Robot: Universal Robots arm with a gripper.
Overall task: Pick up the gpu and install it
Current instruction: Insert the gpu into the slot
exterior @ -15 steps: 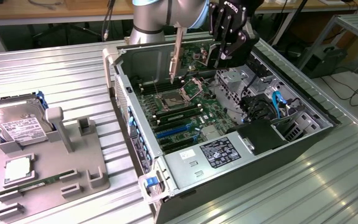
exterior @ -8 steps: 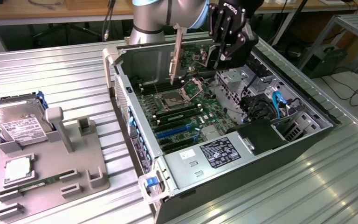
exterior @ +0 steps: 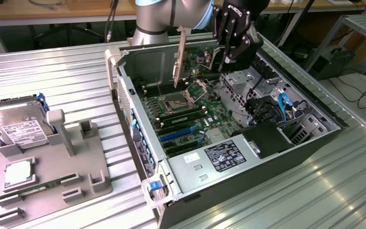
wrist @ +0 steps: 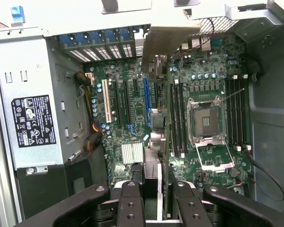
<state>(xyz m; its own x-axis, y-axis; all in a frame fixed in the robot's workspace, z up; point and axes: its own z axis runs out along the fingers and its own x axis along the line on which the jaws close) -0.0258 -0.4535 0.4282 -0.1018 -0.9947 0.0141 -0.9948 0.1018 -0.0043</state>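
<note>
The gpu [exterior: 199, 59] hangs upright above the open computer case [exterior: 310, 138], its silver end bracket [exterior: 180, 52] pointing down towards the motherboard [exterior: 189, 119]. My gripper [exterior: 226, 57] is shut on the card's edge at the end away from the bracket. In the wrist view the gpu [wrist: 156, 123] shows edge-on between my black fingers [wrist: 131, 198], with its bracket [wrist: 166, 45] at the far end by the case's rear slot covers. The card hovers roughly in line with the blue slot [wrist: 146, 101] and is clear of the board.
A grey parts holder [exterior: 55, 176] on the exterior view's left carries a hard drive [exterior: 17, 124], a processor [exterior: 19, 172] and a RAM stick [exterior: 43, 183]. Inside the case are the power supply [exterior: 224, 155], the open CPU socket [exterior: 173, 102] and cables [exterior: 285, 109].
</note>
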